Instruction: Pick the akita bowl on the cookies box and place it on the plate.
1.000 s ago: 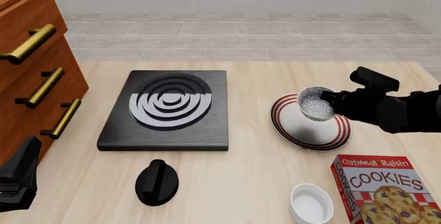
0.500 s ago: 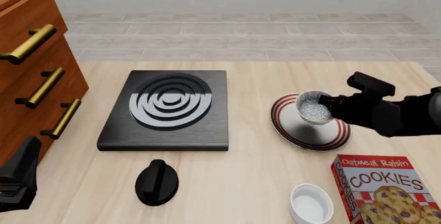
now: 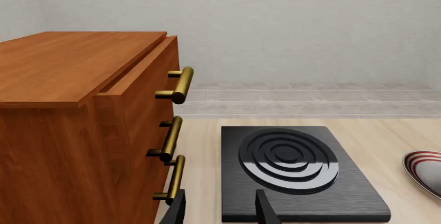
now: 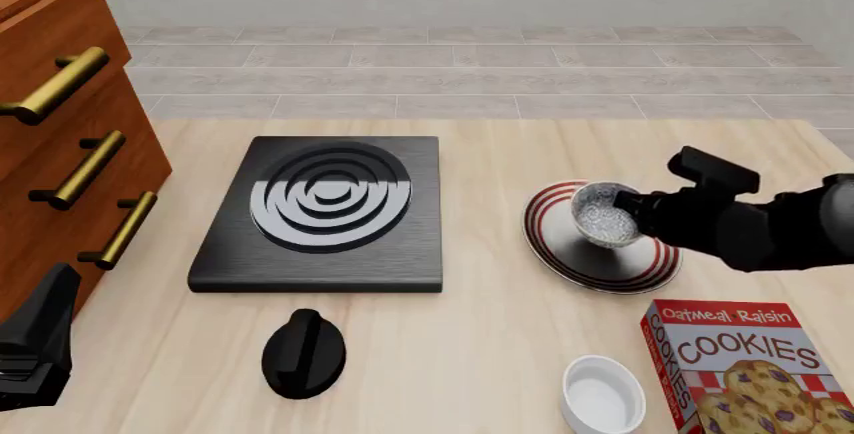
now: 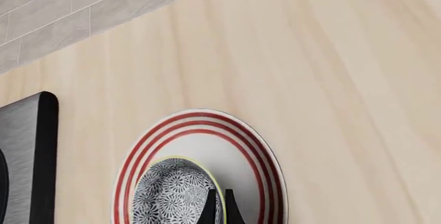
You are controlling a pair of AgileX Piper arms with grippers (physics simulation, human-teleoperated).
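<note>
Right gripper (image 4: 638,216) reaches in level from the right, pinching akita bowl (image 4: 605,214) rim; plate (image 4: 567,254) directly beneath. Left gripper (image 3: 219,209) parted, empty.

- The speckled akita bowl (image 4: 607,215) sat tilted over the plate's middle.
- The red-ringed white plate (image 4: 550,244) lay right of centre.
- The red cookies box (image 4: 747,369) lay flat at near right.

The small round white bowl (image 4: 609,215) is showing a dense dark blue-black speckled pattern and a pale rim, the round white plate (image 4: 561,256) is showing concentric red rings, the flat red cookies box (image 4: 742,366) is wearing white lettering, and the black stove burner (image 4: 328,209) is displaying grey rings.
</note>
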